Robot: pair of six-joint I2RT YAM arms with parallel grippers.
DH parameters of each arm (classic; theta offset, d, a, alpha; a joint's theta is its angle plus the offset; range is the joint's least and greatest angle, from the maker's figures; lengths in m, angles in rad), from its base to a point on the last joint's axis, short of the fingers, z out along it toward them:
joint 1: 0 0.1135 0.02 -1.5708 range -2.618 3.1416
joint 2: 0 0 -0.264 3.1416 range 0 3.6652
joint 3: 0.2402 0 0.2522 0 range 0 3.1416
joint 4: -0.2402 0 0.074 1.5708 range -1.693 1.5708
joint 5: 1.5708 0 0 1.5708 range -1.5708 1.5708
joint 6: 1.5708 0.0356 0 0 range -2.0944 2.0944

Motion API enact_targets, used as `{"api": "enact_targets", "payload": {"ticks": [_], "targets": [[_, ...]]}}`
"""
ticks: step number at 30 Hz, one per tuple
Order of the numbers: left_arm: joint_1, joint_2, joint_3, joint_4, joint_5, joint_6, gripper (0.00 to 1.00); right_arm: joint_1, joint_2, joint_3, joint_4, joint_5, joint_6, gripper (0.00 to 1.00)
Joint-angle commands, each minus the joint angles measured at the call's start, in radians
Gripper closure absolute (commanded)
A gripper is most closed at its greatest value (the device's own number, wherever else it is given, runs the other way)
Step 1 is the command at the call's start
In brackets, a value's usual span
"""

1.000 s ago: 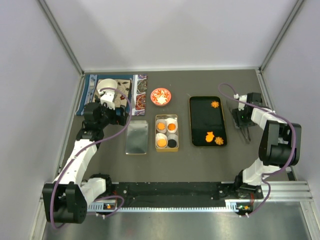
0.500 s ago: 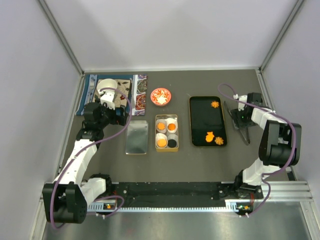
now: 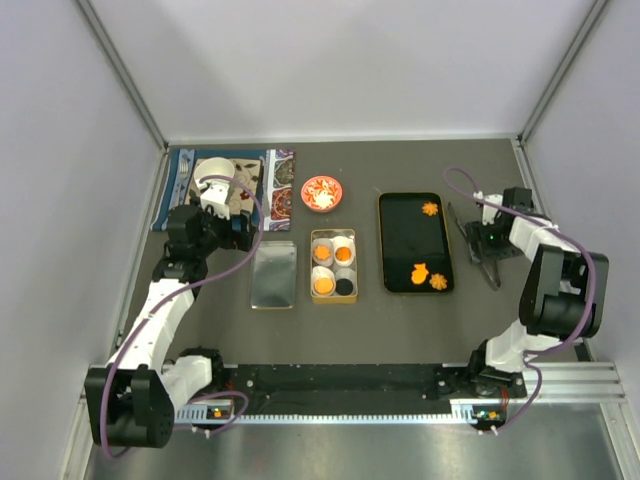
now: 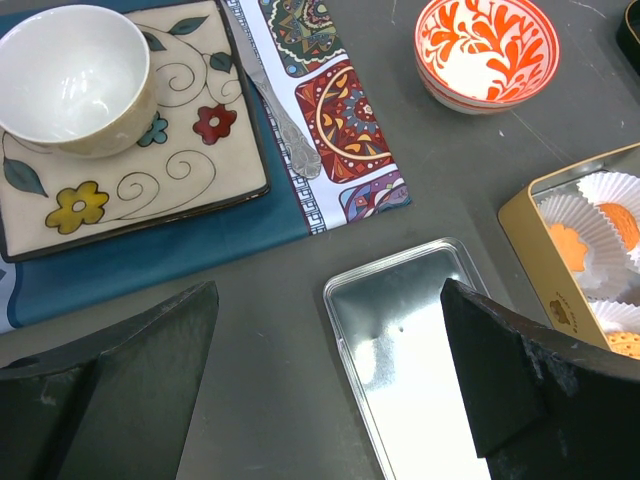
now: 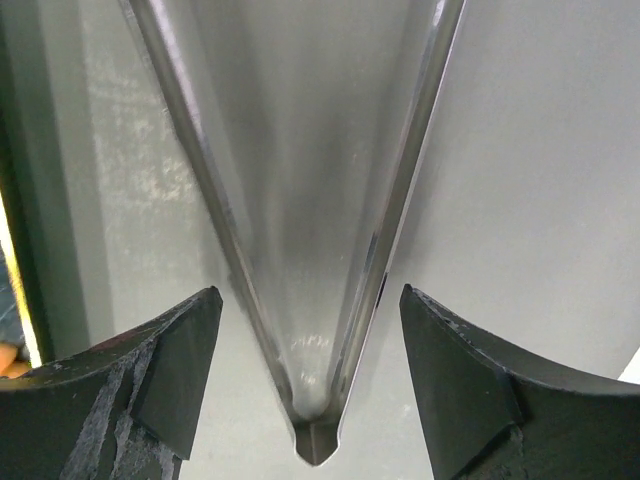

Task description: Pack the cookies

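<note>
Three orange cookies (image 3: 420, 271) lie on a black tray (image 3: 400, 245): one at the far end, two at the near end. A gold tin (image 3: 333, 293) holds white paper cups with orange cookies (image 3: 324, 285) and one black cookie (image 3: 345, 286). The tin (image 4: 535, 270) and its orange cookies (image 4: 567, 245) also show in the left wrist view. Metal tongs (image 3: 480, 250) lie right of the tray. My right gripper (image 3: 490, 236) is open and low over them. In the right wrist view the tongs' hinge end (image 5: 316, 430) sits between the open fingers (image 5: 170, 370). My left gripper (image 4: 330, 360) is open and empty above the tin lid (image 4: 420, 370).
The silver lid (image 3: 273, 275) lies left of the tin. A red-and-white dish (image 3: 321, 192) stands behind the tin. A patterned placemat (image 3: 280, 185) at the back left carries a square plate (image 4: 150, 170), a white bowl (image 4: 75, 75), a fork and a knife (image 4: 285, 110). Walls enclose the table.
My right gripper has shifted slightly right and is still moving over the tongs. The left arm has not moved.
</note>
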Motion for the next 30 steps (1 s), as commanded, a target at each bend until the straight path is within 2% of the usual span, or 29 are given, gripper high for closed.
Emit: {"api": "enact_targets", "payload": {"ticks": [1, 9, 15, 30], "targets": [[0.0, -0.024, 0.009, 0.023, 0.0, -0.006, 0.01, -0.011, -0.117, 0.022, -0.078, -0.053, -0.01, 0.27], [0.0, -0.038, 0.008, 0.023, -0.021, -0.008, 0.01, -0.011, -0.347, 0.089, -0.132, -0.158, 0.011, 0.26], [0.0, -0.053, 0.009, 0.023, -0.049, -0.011, 0.01, -0.011, -0.457, 0.155, -0.161, -0.232, 0.071, 0.22], [0.002, -0.072, -0.005, 0.058, -0.029, -0.032, 0.01, -0.011, -0.496, 0.21, -0.155, -0.301, 0.136, 0.17]]}}
